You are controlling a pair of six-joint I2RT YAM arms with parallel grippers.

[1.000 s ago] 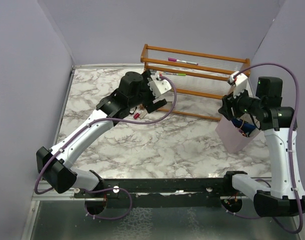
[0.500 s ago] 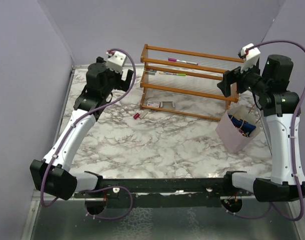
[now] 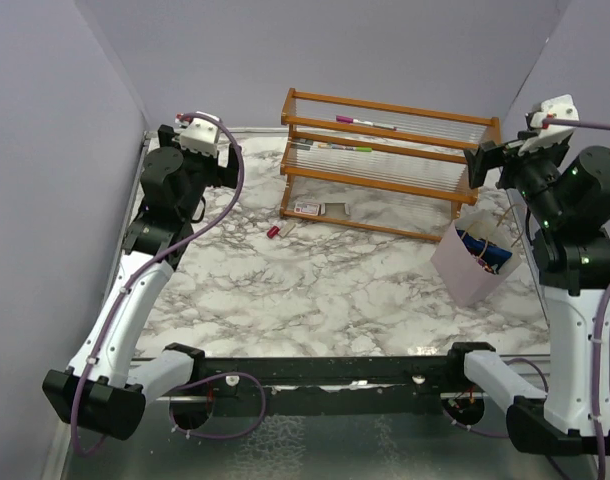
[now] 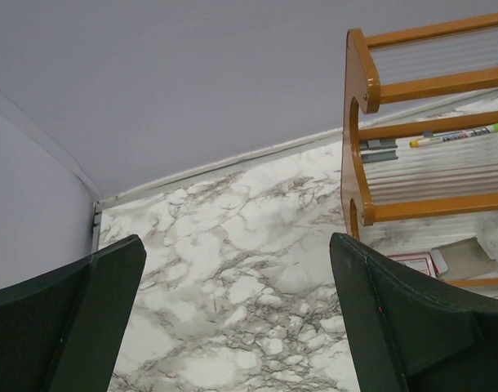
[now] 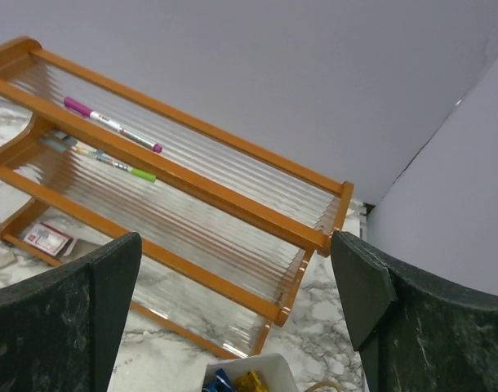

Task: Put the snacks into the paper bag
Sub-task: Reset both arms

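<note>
The pale pinkish paper bag (image 3: pixel 465 270) stands open at the right of the table, in front of the rack's right end. Snacks (image 3: pixel 483 251) in blue and yellow wrappers lie inside it. The right wrist view catches the bag's rim (image 5: pixel 261 362) and those snacks (image 5: pixel 233 382) at the bottom edge. My right gripper (image 3: pixel 484 161) hangs open and empty, high above and behind the bag (image 5: pixel 237 241). My left gripper (image 3: pixel 223 163) is raised over the far left of the table, open, with only marble between its fingers (image 4: pixel 237 245).
A wooden rack (image 3: pixel 385 165) with clear ribbed shelves stands at the back and holds a few pens (image 3: pixel 365 123). On the marble in front of its left end lie a pale card (image 3: pixel 336 210) and a tiny red piece (image 3: pixel 272 232).
The left arm pulled back from the rack's front and rose to the far left. The right gripper opened wide and lifted up and back from over the bag.
</note>
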